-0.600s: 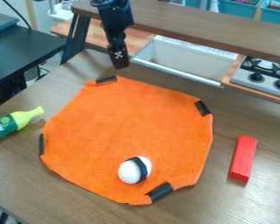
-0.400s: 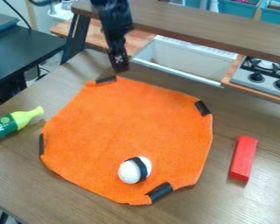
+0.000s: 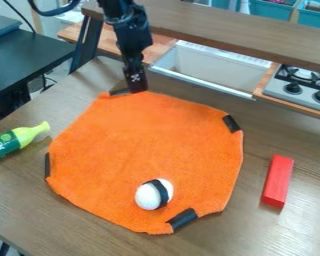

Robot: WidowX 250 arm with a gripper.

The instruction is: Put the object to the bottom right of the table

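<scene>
The black gripper (image 3: 137, 90) hangs at the upper left of the view, over the top edge of the orange cloth; how its fingers stand cannot be made out. A white egg-shaped object (image 3: 154, 194) with a black band lies on the lower part of the cloth (image 3: 139, 145), well below the gripper and apart from it. The wooden table (image 3: 299, 210) spreads under the cloth, with its bottom right part to the right of the egg-shaped object.
Black tape pieces hold the cloth's edges. A red block (image 3: 277, 181) lies to the right of the cloth, and a yellow-green bottle (image 3: 17, 141) lies at the left. Behind stand a raised wooden shelf (image 3: 236, 32), a white sink (image 3: 213, 70) and a stove (image 3: 299, 87).
The arm and gripper have come down and slightly forward, from above the cloth's top edge to over it. The egg-shaped object, block and bottle have stayed put.
</scene>
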